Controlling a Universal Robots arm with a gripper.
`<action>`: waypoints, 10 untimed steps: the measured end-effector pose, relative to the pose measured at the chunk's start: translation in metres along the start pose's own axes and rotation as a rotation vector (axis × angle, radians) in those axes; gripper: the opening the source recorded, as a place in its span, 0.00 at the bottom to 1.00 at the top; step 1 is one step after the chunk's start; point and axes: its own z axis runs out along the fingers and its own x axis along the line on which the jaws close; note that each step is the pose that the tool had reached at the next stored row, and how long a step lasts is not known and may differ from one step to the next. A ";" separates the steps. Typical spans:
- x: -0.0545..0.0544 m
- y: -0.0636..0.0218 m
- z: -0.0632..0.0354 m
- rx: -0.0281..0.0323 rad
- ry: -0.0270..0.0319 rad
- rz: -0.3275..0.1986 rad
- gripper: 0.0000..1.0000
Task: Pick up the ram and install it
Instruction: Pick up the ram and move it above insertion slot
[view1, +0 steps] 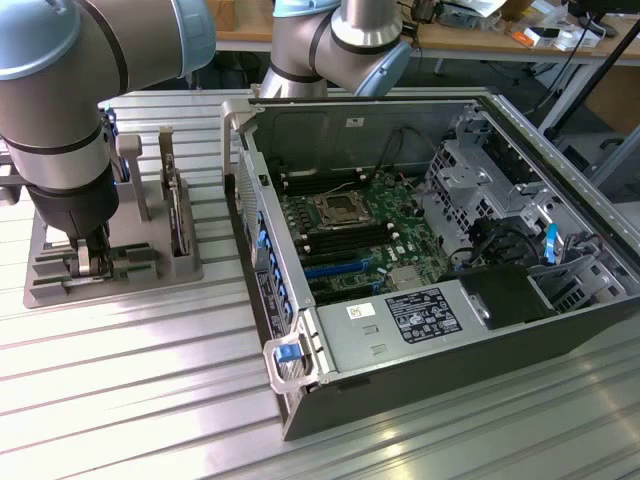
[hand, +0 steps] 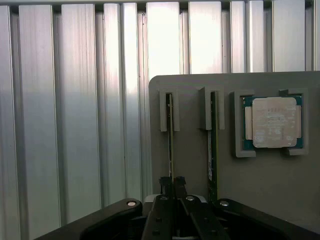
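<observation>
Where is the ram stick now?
The ram stands on edge in the grey tray, at the exterior view's left of the computer, pinched in the claw, with another stick between it and the CPU.

Plenty of room above the open computer case (view1: 450, 375). Tight beside the ram (hand: 171, 145): second ram stick (hand: 213, 150) and tall gray holder posts (view1: 130, 170) close by.

An open computer case (view1: 420, 400) lies on the ribbed aluminium worktop (view1: 130, 400), exposing the motherboard (view1: 370, 235) and a labelled power supply (view1: 400, 325). At the exterior view's left, just beside the case, stands a grey holder tray (view1: 55, 288); a square silver CPU chip (hand: 274, 122) sits in its bracketed recess.
</observation>
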 end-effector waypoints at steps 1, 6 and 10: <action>0.000 0.0000 -0.0001 0.0002 -0.0002 0.000 0.12; 0.000 0.0002 -0.0053 -0.0001 0.0001 0.000 0.12; 0.000 0.0006 -0.0139 0.0000 -0.0002 0.000 0.12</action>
